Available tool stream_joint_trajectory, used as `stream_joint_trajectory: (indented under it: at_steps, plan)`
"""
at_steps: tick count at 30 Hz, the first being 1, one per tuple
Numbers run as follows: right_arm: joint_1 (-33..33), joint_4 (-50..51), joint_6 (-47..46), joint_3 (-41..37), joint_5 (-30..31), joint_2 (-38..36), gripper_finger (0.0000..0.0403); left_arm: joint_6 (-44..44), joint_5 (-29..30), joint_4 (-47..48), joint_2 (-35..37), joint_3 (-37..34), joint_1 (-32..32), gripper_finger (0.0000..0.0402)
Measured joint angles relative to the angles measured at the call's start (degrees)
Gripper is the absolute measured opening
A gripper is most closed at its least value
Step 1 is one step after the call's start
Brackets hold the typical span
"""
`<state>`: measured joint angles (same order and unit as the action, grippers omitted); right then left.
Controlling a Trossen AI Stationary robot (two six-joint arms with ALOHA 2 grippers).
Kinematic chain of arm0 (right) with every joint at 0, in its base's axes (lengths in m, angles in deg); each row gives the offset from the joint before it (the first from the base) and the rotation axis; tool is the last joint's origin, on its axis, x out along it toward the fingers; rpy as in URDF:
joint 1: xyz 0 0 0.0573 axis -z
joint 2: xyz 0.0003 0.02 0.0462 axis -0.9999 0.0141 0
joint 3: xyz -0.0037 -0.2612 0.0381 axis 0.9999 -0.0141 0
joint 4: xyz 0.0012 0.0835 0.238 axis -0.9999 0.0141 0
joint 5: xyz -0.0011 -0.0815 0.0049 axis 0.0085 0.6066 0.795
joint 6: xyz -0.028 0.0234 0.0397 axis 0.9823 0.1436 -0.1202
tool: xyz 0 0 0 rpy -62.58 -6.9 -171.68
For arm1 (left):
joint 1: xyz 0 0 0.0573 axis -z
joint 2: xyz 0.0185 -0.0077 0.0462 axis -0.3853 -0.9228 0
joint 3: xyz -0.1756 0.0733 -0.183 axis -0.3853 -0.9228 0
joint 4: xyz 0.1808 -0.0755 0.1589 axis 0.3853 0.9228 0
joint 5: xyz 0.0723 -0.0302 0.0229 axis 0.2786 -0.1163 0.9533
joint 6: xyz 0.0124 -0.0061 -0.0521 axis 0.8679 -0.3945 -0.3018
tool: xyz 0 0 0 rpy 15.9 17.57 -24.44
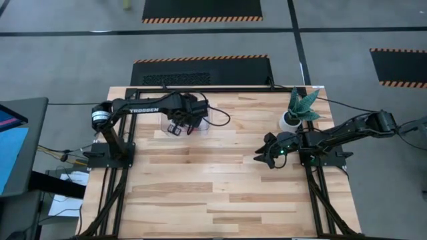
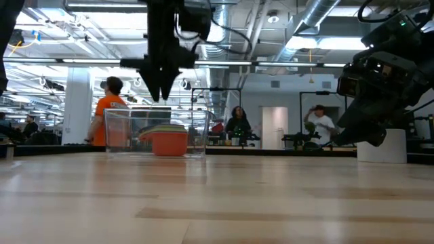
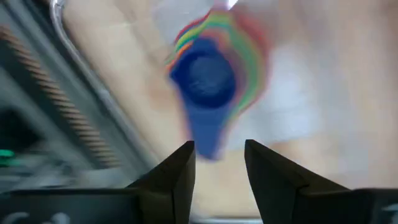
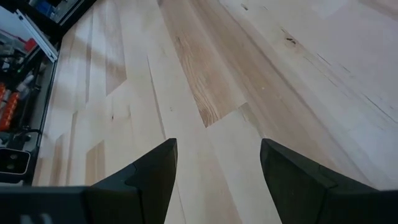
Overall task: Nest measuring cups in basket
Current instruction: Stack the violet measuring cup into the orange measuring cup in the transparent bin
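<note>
The clear basket (image 1: 197,124) (image 2: 122,135) stands on the table's far left part. Inside it the measuring cups (image 3: 211,62) (image 2: 168,141) sit nested in one stack, the dark blue cup uppermost with its handle (image 3: 204,134) sticking out to one side; red and orange show at the bottom in the low view. My left gripper (image 3: 219,158) (image 2: 161,91) hangs open just above the stack, pointing down, touching nothing. My right gripper (image 4: 217,165) (image 1: 262,158) is open over bare wood at the table's right side.
A white plant pot (image 1: 289,121) (image 2: 382,145) with a green plant stands at the table's far right corner, beside my right arm. Bare wood (image 1: 213,187) spreads over the middle and near part of the table. People stand in the room beyond the table.
</note>
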<state>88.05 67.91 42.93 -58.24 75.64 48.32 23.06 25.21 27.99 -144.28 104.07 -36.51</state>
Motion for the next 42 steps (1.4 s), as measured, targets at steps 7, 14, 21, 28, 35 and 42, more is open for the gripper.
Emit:
stream_joint_trajectory:
  at_steps: [7,14,21,28,35,42]
  plan:
    - [0.0,-0.1,-1.6,0.0,0.0,0.0,0.0255,-19.6,-17.6,7.7,0.1,1.5,0.0,0.0131]
    - [0.0,-0.2,-3.3,0.0,-0.1,0.0,0.0255,-14.7,-11.6,3.2,0.0,-8.8,-3.8,0.0113]
    - [0.0,-0.2,-3.3,0.0,-0.1,0.0,0.0255,-14.3,-11.5,3.9,0.0,-6.0,-6.0,0.0084]
    - [0.0,-0.2,-3.0,0.0,-0.1,0.0,0.0255,-12.1,-9.7,6.3,0.0,-0.1,-5.8,0.0075]
    - [0.0,-0.2,-4.5,0.0,-0.1,0.0,0.0255,-8.4,-7.7,-1.2,0.0,-4.0,-10.8,0.0075]
    - [-2.0,-0.2,-4.3,0.0,-0.1,0.0,0.0255,-11.5,-6.8,-0.7,0.0,-8.6,-11.8,0.0075]
